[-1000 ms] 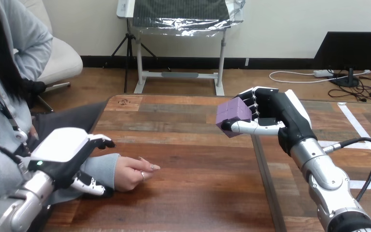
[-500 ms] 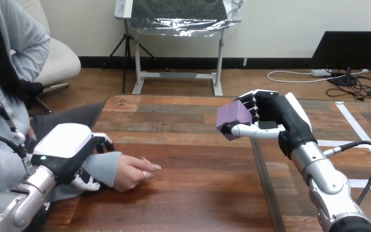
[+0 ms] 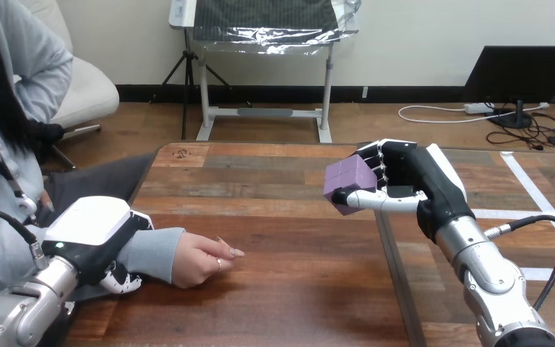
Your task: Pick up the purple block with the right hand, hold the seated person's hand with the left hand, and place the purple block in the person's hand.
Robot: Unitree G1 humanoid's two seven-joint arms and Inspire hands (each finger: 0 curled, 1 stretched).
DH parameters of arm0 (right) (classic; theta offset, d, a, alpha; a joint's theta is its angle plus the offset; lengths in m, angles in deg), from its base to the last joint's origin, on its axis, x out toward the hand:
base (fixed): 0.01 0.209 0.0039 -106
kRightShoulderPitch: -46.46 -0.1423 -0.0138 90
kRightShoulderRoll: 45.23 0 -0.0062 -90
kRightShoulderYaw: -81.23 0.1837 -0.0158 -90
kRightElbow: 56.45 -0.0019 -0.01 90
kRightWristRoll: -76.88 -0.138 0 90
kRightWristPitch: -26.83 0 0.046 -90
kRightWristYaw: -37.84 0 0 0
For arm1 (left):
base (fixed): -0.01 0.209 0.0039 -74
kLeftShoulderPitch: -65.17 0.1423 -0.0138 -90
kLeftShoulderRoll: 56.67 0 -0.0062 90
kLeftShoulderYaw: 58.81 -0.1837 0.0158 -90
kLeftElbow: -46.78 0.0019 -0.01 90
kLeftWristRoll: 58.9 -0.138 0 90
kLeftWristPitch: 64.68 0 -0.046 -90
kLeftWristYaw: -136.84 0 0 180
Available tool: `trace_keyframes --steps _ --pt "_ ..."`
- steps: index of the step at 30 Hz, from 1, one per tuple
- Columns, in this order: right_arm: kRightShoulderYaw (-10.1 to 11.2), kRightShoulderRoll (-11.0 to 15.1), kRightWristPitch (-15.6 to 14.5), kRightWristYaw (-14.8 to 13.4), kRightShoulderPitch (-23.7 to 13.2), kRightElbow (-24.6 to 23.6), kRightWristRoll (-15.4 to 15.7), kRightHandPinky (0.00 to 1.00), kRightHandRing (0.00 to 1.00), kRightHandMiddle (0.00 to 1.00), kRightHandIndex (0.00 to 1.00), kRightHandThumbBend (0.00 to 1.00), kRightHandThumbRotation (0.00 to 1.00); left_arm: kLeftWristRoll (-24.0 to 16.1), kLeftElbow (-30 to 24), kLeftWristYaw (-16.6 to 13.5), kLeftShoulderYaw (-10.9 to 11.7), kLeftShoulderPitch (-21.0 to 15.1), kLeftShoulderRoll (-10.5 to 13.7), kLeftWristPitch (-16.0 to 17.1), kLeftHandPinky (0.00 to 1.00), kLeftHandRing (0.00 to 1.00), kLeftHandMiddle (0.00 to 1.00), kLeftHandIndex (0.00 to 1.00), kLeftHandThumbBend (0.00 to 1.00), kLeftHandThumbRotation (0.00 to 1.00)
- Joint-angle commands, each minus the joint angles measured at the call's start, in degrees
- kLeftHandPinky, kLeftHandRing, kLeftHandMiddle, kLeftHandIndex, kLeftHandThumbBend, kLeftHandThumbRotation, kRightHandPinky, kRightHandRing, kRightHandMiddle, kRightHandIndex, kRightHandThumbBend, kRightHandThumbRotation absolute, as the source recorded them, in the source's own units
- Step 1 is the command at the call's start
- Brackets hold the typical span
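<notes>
The purple block (image 3: 349, 185) hangs above the middle of the wooden table (image 3: 296, 289), with my right hand (image 3: 413, 179) shut on it, thumb under it and fingers behind it. The person's hand (image 3: 199, 261) rests on the table at the left, loosely curled with its knuckles up, about a block's length lower and well to the left of the block. My left hand (image 3: 92, 237) sits on the person's grey-sleeved wrist (image 3: 148, 253), fingers curled over the sleeve's far side and thumb under its near side.
A dark seam (image 3: 394, 275) runs front to back through the table just under my right hand. White tape strips (image 3: 531, 184) lie on the table's right part. The person's lap borders the table's left edge.
My left hand has settled lower on the person's wrist and its fingers have closed round the sleeve. The right hand with the block has barely moved. The view shifted slightly.
</notes>
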Motion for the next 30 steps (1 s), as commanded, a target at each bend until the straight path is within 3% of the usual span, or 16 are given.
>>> trace_keyframes --steps 1,17,30 --pt "1.12 -0.31 0.01 0.54 -2.11 -3.85 -1.48 0.45 0.49 0.53 0.49 0.77 0.0 -0.15 1.79 0.91 -1.3 -2.17 -0.58 -0.35 0.44 0.46 0.49 0.52 0.97 0.0" --pt "1.4 -0.42 -0.21 1.74 -1.74 -4.86 -2.03 0.45 0.49 0.52 0.49 0.76 0.0 1.26 2.41 2.0 -0.98 -2.0 -0.46 0.49 0.31 0.36 0.42 0.44 0.96 0.0" --pt "1.72 -0.75 -0.91 2.66 -1.48 -5.39 -2.7 0.45 0.49 0.52 0.49 0.76 0.0 1.63 2.29 1.23 -1.05 -1.54 0.06 2.06 0.24 0.3 0.37 0.38 0.96 0.0"
